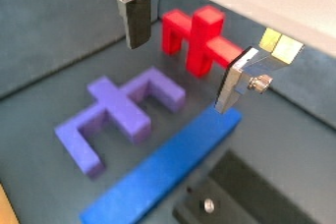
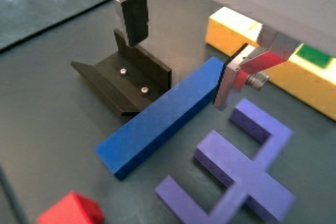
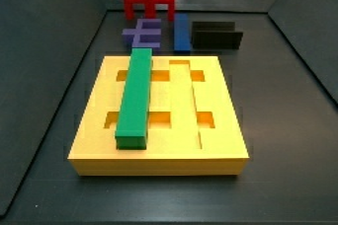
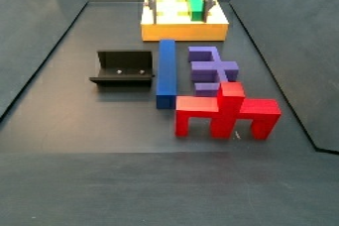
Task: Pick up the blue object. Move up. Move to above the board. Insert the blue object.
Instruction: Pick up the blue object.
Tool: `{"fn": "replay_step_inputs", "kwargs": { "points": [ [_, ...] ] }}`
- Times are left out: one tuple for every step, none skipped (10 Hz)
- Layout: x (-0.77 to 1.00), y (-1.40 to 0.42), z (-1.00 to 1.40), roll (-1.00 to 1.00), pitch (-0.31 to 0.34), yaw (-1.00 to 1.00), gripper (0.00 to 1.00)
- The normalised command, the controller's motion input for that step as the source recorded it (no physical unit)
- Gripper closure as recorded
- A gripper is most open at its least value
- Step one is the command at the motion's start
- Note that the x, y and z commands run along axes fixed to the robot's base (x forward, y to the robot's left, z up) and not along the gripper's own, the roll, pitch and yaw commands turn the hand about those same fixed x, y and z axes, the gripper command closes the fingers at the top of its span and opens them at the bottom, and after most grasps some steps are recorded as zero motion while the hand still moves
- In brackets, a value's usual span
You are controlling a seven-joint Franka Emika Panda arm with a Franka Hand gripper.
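The blue object (image 2: pixel 164 120) is a long dark blue bar lying flat on the dark floor between the fixture (image 2: pixel 125 76) and the purple block (image 2: pixel 237 159). It also shows in a wrist view (image 1: pixel 164 174) and in both side views (image 3: pixel 183 32) (image 4: pixel 167 71). My gripper (image 2: pixel 184 49) (image 1: pixel 184 51) is open and empty, raised over the bar's middle. One finger (image 2: pixel 237 79) is over the purple block's side; the other finger (image 2: pixel 133 17) is over the fixture side. The yellow board (image 3: pixel 218 111) (image 4: pixel 219 27) carries a green bar (image 3: pixel 136 96) in one groove.
A purple comb-shaped block (image 4: pixel 209 68) lies beside the blue bar. A red block (image 4: pixel 225 111) lies past the purple one, away from the board. The dark fixture (image 4: pixel 123 69) stands on the bar's other side. Grey walls enclose the floor.
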Motion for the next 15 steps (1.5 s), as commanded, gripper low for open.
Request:
{"fn": "replay_step_inputs", "kwargs": {
  "points": [
    [0.47, -0.12, -0.86, 0.0, -0.02, 0.0, 0.0],
    [0.29, 0.0, -0.74, 0.0, -0.004, 0.08, 0.0],
    [0.23, 0.0, -0.72, -0.02, -0.016, 0.04, 0.0],
    [0.26, 0.0, -0.72, -0.04, -0.004, 0.0, 0.0],
    [0.25, -0.01, -0.64, -0.04, -0.014, 0.0, 0.0],
    [0.1, -0.12, -0.49, 0.0, -0.013, 0.0, 0.0],
    [-0.05, -0.09, -0.28, 0.0, -0.043, 0.01, 0.0],
    [-0.07, -0.07, -0.23, 0.0, -0.069, 0.03, 0.0],
    [-0.05, -0.03, -0.26, -0.01, -0.061, 0.0, 0.0],
    [-0.06, -0.05, -0.33, 0.0, -0.079, 0.0, 0.0],
    [0.0, -0.09, -0.39, -0.04, -0.09, 0.0, 0.0],
    [0.0, -0.04, -0.32, -0.07, -0.084, 0.0, 0.0],
    [0.0, -0.09, -0.2, 0.0, -0.066, 0.0, 0.0],
    [-0.03, 0.0, -0.21, 0.0, -0.054, 0.0, 0.0],
    [0.0, 0.0, -0.03, 0.0, 0.0, 0.0, 0.0]
  ]
}}
